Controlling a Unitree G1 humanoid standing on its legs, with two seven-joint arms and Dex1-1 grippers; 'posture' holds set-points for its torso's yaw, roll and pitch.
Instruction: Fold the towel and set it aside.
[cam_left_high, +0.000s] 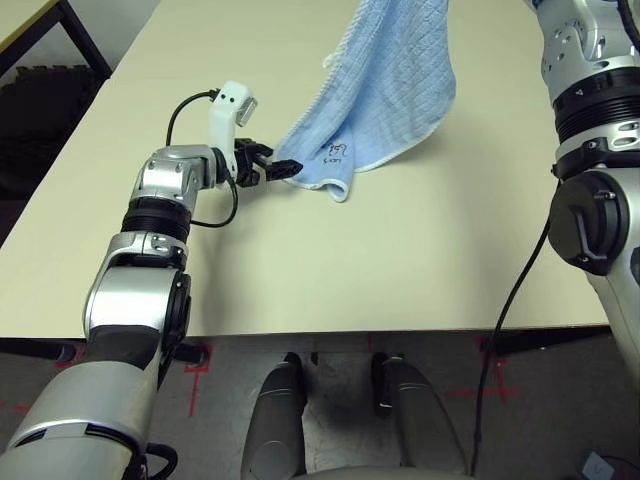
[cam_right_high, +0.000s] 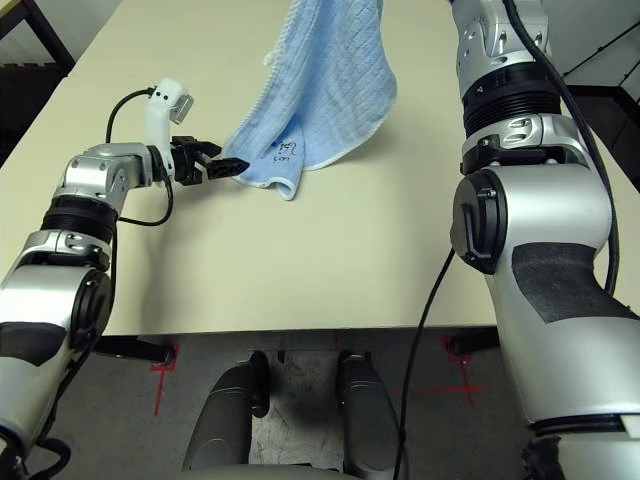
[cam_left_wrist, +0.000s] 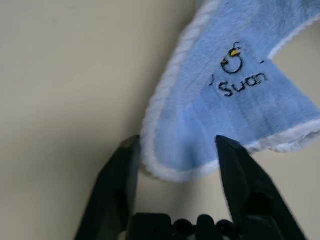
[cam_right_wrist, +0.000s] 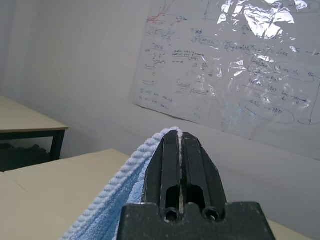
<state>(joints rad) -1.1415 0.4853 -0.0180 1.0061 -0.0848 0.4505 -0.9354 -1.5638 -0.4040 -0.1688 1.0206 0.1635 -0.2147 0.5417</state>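
— How is the towel (cam_left_high: 385, 90) looking?
— Light blue and fluffy, hanging in a drape over the table (cam_left_high: 400, 260), its white-edged low corner with the black embroidered motif (cam_left_wrist: 239, 75) touching the tabletop.
— What is holding it up?
— The right gripper (cam_right_wrist: 178, 145) is pinching its top edge, fingers pressed together.
— And the left gripper (cam_left_wrist: 175, 160)?
— It is sitting at the low corner, fingers spread apart either side of the hem.
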